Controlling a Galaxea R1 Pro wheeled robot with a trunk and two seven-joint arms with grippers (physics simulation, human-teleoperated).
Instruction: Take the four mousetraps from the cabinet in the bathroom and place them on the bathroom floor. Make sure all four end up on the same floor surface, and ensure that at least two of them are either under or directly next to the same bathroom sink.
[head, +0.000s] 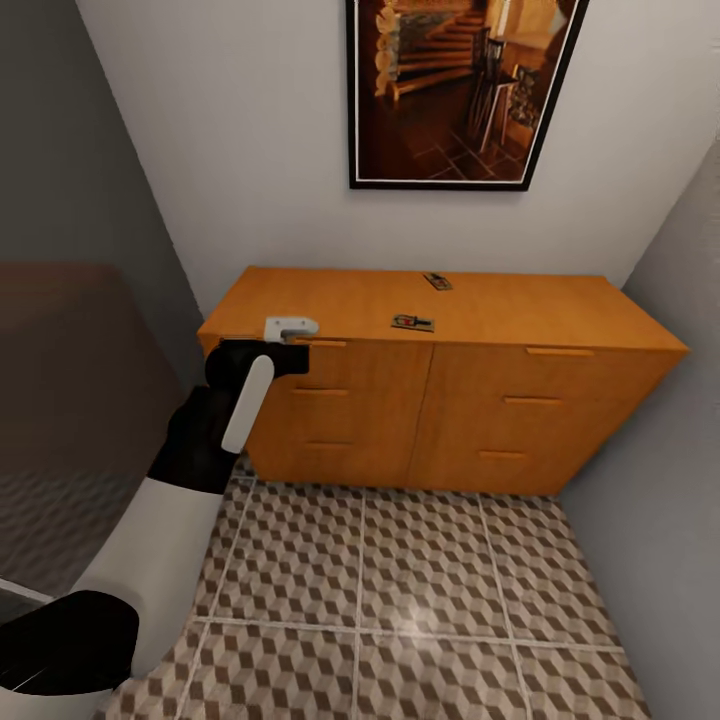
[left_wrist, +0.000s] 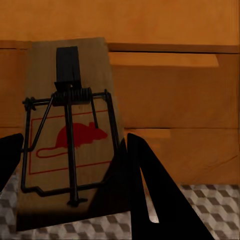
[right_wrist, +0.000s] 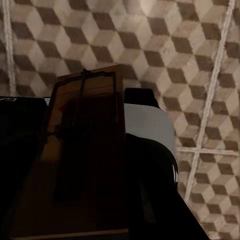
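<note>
Holding one mousetrap each, looks like. The left pincer (left_wrist: 75, 165) has its dark fingers closed on the sides of a mousetrap (left_wrist: 67, 135), board facing the camera, up by the cabinet (head: 440, 400) front's left corner, so it's clear of the top. The right pincer (right_wrist: 85, 165) is closed around a second trap (right_wrist: 82, 150), hanging over the bathroom floor (right_wrist: 200, 65), probably ready to set down. Two more traps, one near (head: 412, 322) and one further back (head: 437, 281), lie on the cabinet top, still to fetch.
</note>
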